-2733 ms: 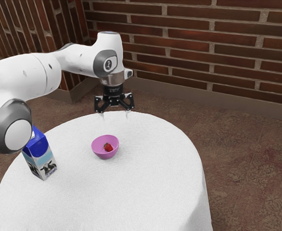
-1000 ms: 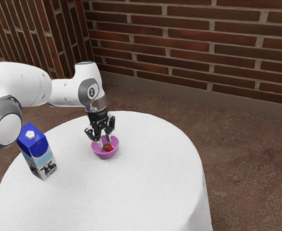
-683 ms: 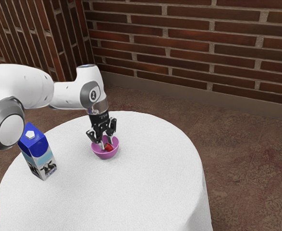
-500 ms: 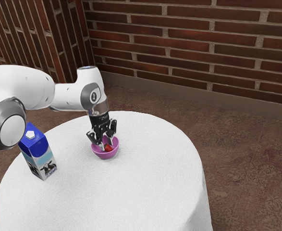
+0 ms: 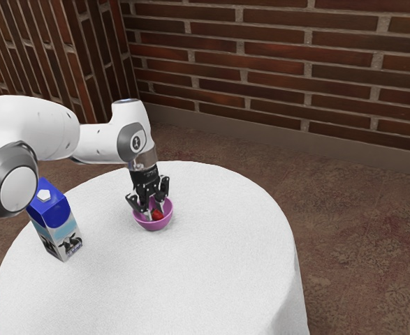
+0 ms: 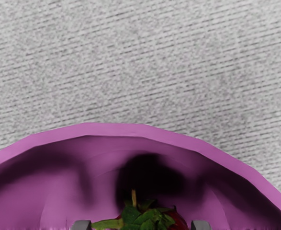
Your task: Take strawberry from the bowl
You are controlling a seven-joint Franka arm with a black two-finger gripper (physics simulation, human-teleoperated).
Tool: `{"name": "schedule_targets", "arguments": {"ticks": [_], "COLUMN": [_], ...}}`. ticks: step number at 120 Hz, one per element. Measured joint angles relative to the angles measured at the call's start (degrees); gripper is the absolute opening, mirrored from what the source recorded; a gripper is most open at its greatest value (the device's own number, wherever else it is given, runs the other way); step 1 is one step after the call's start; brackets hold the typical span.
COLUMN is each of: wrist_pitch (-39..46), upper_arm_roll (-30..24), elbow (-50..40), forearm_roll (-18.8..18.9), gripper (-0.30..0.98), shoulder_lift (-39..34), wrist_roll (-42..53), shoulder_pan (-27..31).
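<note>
My gripper [image 5: 156, 209] points down into the pink bowl [image 5: 154, 226] in the exterior view, its fingers apart and their tips inside the rim. The red strawberry [image 5: 157, 216] lies in the bowl, low between the two fingers. In the wrist view the strawberry's green leaves and stem [image 6: 147, 218] face up, with some red flesh beside them. One fingertip of the gripper [image 6: 141, 225] stands on either side of the berry, and a leaf reaches toward one of them. The bowl's rim [image 6: 114, 129] curves around them; the berry's lower part is hidden.
A blue and white milk carton [image 5: 56, 227] stands on the round white table [image 5: 211, 258], toward the exterior view's left from the bowl and beneath the arm. A brick wall [image 5: 281, 70] rises behind the table.
From high above the table's far side, my hand has come over the bowl and down into it, sinking slightly further in the last second. Bowl, strawberry and carton look unmoved.
</note>
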Motion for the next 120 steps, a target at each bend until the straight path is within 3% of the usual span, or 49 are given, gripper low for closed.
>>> {"name": "schedule_targets", "arguments": {"ticks": [54,78,92,120], "wrist_pitch": [-1.3,-1.8,-0.9,0.2], "upper_arm_roll": [-0.4,-0.5,-1.1,-2.8], "elbow": [0.0,1.2,1.3,1.2], "forearm_roll": [0.8,1.4,1.2,1.5], "gripper": [0.09,0.06,0.04,0.43], "shoulder_lift": [-3.8,-5.1,-1.9,-2.9], "wrist_roll": [-0.4,-1.0,-1.3,-1.3], "shoulder_pan": [0.5,-11.7,-13.5,-13.2]}}
